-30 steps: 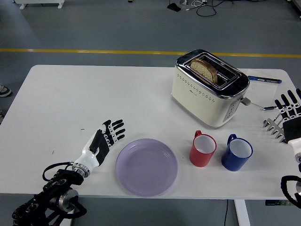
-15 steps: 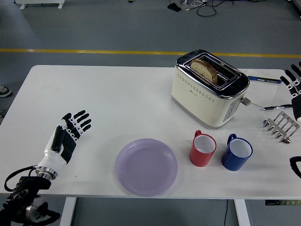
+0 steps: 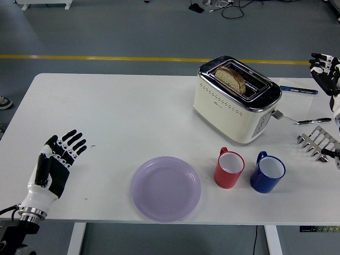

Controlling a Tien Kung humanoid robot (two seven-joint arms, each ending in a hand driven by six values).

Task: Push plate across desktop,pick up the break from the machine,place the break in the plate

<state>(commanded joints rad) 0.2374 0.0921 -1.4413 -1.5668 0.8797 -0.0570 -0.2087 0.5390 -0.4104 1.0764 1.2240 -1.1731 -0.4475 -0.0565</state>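
The plate [image 3: 166, 188] sits near the front edge of the table [image 3: 106, 106], a bit left of the red cup [image 3: 229, 169] and the blue cup [image 3: 267, 172]. Nothing is on it. The bread [image 3: 230, 78] stands up in a slot of the toaster [image 3: 236, 99], at the back right. Part of the slice pokes out of the top.

The left hand [image 3: 56, 162] is by the table's left edge, well away from the plate. Its fingers are spread and it holds nothing. The right hand [image 3: 325, 71] is at the far right, up high, to the right of the toaster. Its fingers look loose and it holds nothing too.

I think the plate push is over, or the robot has let it go, since the left hand is so far off. The bread pick-up looks like the step now. It has not started yet.

Next the right hand must go left to the top of the toaster, pinch the slice by the part that sticks out, and pull it straight up. Then it must carry it past the left side of the cups to the plate.
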